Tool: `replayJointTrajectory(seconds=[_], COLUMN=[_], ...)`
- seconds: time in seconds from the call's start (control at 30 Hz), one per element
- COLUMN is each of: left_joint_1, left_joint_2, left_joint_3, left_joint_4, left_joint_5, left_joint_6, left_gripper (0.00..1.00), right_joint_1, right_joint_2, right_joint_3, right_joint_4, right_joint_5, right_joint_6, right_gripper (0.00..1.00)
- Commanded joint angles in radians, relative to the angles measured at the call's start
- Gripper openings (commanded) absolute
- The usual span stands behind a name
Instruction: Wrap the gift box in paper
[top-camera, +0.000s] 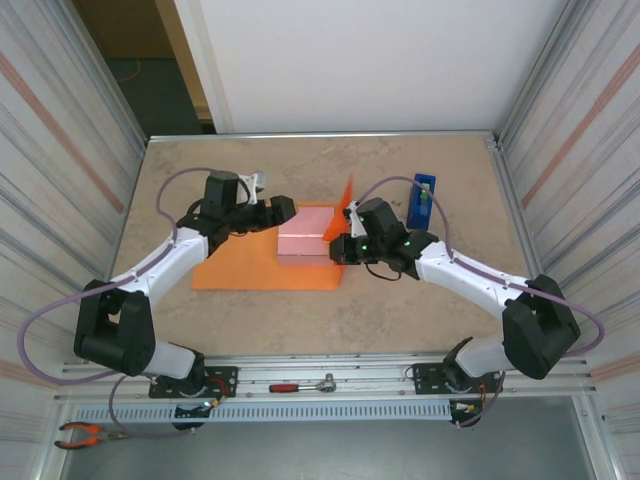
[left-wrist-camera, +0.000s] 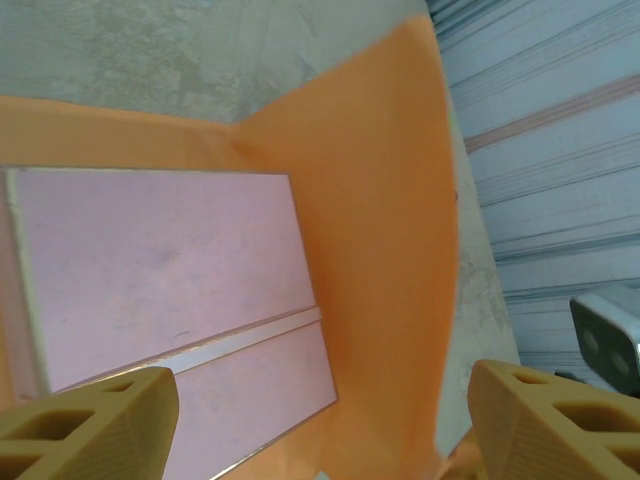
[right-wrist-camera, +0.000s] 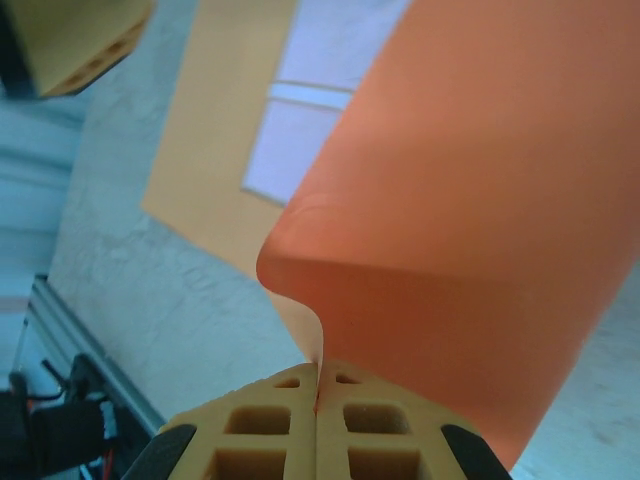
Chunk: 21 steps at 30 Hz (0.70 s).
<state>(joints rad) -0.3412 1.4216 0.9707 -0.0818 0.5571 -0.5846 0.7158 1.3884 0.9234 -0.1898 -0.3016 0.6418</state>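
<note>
The counter (top-camera: 420, 310) carries the whole job, with the paper (top-camera: 250, 270) spread flat across its middle so that there is spare sheet on each side to fold over. Most of the orange sheet lies flat to the left and near side. Its right edge stands up off the counter as a curling flap beside the box, which looks like the start of the first fold.

The gift box (top-camera: 305, 235) sits on the paper, toward its right part, top face and seam line uncovered. By my judgement the wrapping has barely begun.

The right tool (right-wrist-camera: 318, 385) is pressed together on the paper's edge, the thin sheet caught between its pads. That pinch is what holds the flap raised.

The left tool (top-camera: 285, 210) is spread wide over the far left part of the box, probably to steady it while the flap is pulled across. Whether it touches the box I cannot tell.

A blue tape dispenser (top-camera: 421, 200) stands on the counter to the right, clear of the sheet, likely kept for sealing the folds.
</note>
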Motion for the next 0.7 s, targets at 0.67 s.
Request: replayJointTrajectory(seconds=[0.67], left_joint_1=[-0.09], left_joint_2=[0.186], left_joint_3=[0.112], left_joint_4=[0.031], left_joint_5=[-0.02], left_joint_6=[0.003], left_gripper=[0.72], right_joint_1=[0.08], right_joint_2=[0.093], right_joint_3=[0.091], right_joint_4=[0.054], right_joint_5=[-0.072], right_joint_6=[-0.068], right_gripper=[0.0])
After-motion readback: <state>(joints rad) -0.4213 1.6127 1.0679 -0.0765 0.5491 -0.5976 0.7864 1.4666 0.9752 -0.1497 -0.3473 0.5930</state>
